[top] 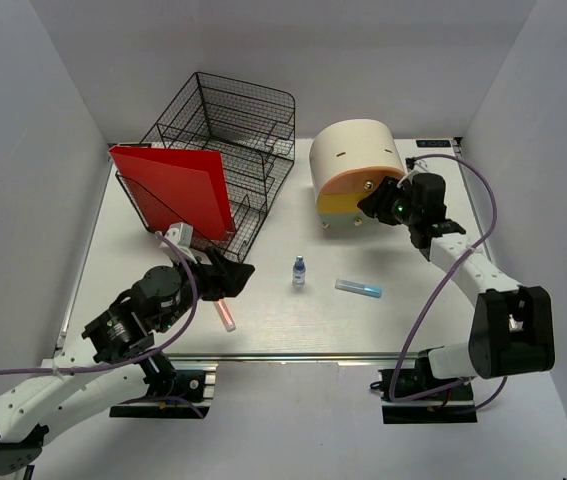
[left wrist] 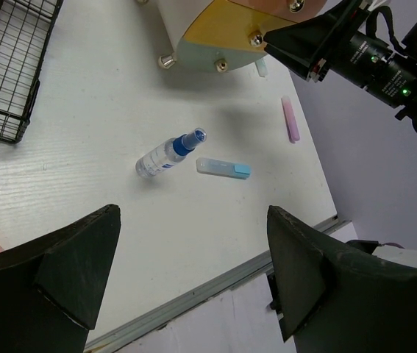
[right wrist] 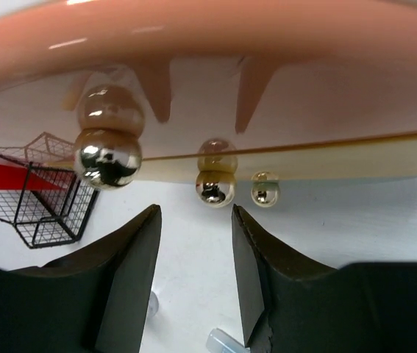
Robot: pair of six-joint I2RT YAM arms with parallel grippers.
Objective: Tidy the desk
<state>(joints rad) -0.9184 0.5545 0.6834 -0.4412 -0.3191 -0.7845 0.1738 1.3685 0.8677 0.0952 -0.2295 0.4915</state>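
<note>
Desk (top: 303, 325): white tabletop filling the middle of the top view, with a silver rail (top: 293, 356) along its near edge; everything below sits on it.
Wire mesh tray (top: 233, 130): black and tiered, at the far left corner.
Red folder (top: 178, 190): stands tilted against the front of the tray. The right wrist view catches only a red sliver of it beside the mesh.
Left gripper (top: 233, 275): just in front of the tray, over the desk. Its own camera shows the two fingers spread wide with only bare desk between them.
Pink marker (top: 225, 315): lies on the desk just nearer than the left gripper. It is seen clearly only from above.
Spray bottle (top: 299, 271): small and clear with a blue top, near mid-desk. It looks upright from above, while the left wrist view shows it leaning in frame.
Blue-capped tube (top: 359, 289): lies flat just right of the bottle, apart from it.
Round drawer unit (top: 355, 160): beige, at far right of centre, with yellow and pink drawer fronts.
Gold knobs (right wrist: 215, 187): three show on the drawer fronts in the right wrist view. They show as small dots from above.
Pink stick (left wrist: 290, 119): lies right of the drawer unit. Only the left wrist view shows it.
Right gripper (top: 371, 204): at the drawer fronts. Its fingers are a narrow gap apart and hold nothing, and the middle knob sits just beyond the tips.
</note>
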